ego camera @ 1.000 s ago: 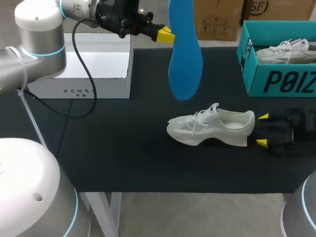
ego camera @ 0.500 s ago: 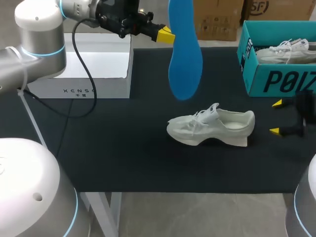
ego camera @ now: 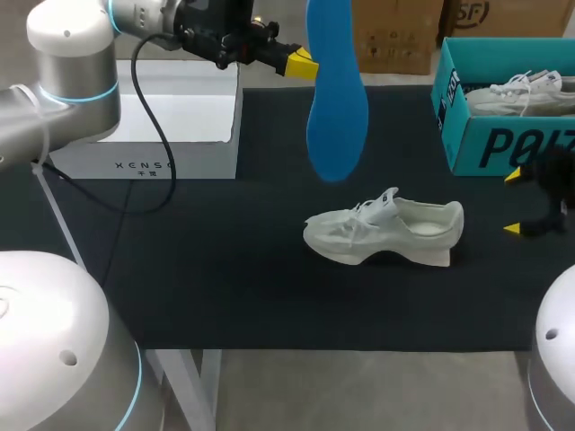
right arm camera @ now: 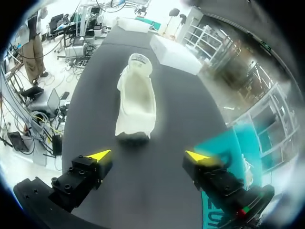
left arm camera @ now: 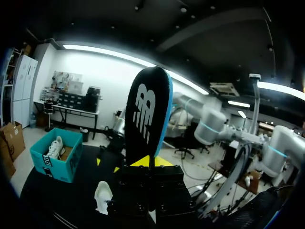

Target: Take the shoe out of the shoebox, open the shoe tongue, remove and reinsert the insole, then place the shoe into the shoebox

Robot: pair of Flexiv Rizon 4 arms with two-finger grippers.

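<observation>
My left gripper [ego camera: 302, 63] is high over the far side of the table, shut on a blue insole [ego camera: 337, 112] held upright. In the left wrist view the insole's dark printed side [left arm camera: 147, 112] stands upright between my yellow tips [left arm camera: 144, 162]. The white shoe [ego camera: 386, 233] lies on its sole on the black mat, toe to the left, with its opening empty. My right gripper [ego camera: 514, 203] is open at the table's right edge, clear of the shoe's heel. Seen from the right wrist, the shoe [right arm camera: 136, 102] lies ahead of the wide-open gripper [right arm camera: 148, 156], heel nearest.
A teal shoebox [ego camera: 503, 148] stands at the back right with a second white shoe [ego camera: 526, 92] inside, close beside my right gripper. A white lidless box [ego camera: 148, 126] sits at the back left. The black mat [ego camera: 225, 269] covers the table.
My right gripper has drawn back to the right, away from the shoe's heel, staying open. The left arm, the insole and the shoe have not moved.
</observation>
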